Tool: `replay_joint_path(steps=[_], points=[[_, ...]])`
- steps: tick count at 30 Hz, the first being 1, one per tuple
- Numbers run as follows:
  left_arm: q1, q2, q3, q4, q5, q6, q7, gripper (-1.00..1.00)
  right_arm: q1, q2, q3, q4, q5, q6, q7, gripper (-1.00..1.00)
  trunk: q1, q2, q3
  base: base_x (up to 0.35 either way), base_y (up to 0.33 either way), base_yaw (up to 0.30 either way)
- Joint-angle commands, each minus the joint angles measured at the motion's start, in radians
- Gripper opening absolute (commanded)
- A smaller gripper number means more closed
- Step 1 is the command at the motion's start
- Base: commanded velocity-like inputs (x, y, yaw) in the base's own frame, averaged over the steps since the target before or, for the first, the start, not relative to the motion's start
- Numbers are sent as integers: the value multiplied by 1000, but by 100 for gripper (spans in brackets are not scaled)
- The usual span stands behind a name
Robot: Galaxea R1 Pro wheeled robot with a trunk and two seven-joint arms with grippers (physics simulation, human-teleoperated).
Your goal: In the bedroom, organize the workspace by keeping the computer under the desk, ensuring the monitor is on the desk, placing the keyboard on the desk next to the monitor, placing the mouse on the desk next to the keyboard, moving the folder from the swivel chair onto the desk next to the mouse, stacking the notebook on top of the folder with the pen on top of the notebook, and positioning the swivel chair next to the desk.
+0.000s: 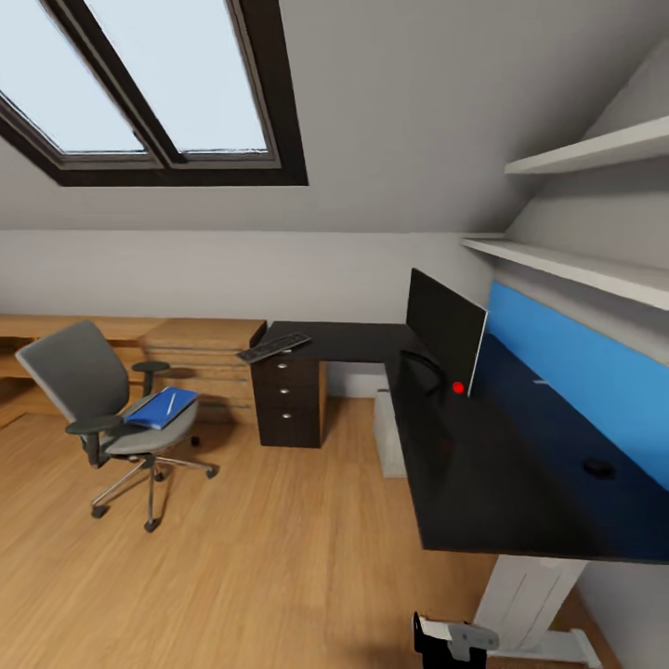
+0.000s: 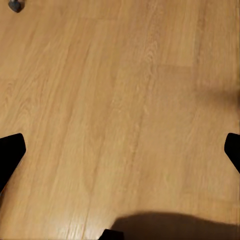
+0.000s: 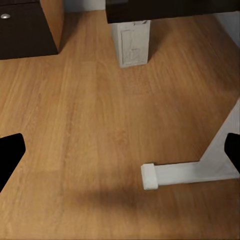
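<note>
Both claws hang wide and empty over the floor; best roll toward the chair, approaching the folder squarely.

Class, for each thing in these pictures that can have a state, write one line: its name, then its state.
Wide black monitor: upright on glossy black desk.
Flat black keyboard: on desk, overhanging edge.
Small black mouse: on desk.
Bright-blue folder: on grey swivel chair seat.
Left gripper: open.
Right gripper: open.
</note>
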Motion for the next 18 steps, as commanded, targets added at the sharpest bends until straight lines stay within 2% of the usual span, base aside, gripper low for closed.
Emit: replay_joint_path(steps=[1,18], points=[[-1,1,-8,0,10,-5,7,100,-1,1,-7,2,1,-4,2,100,0,-1,-1,0,-346,-110],[0,1,-8,0,11,-5,7,100,-1,5,-8,3,-1,-3,1,100,0,-1,-1,0,-346,-12]])
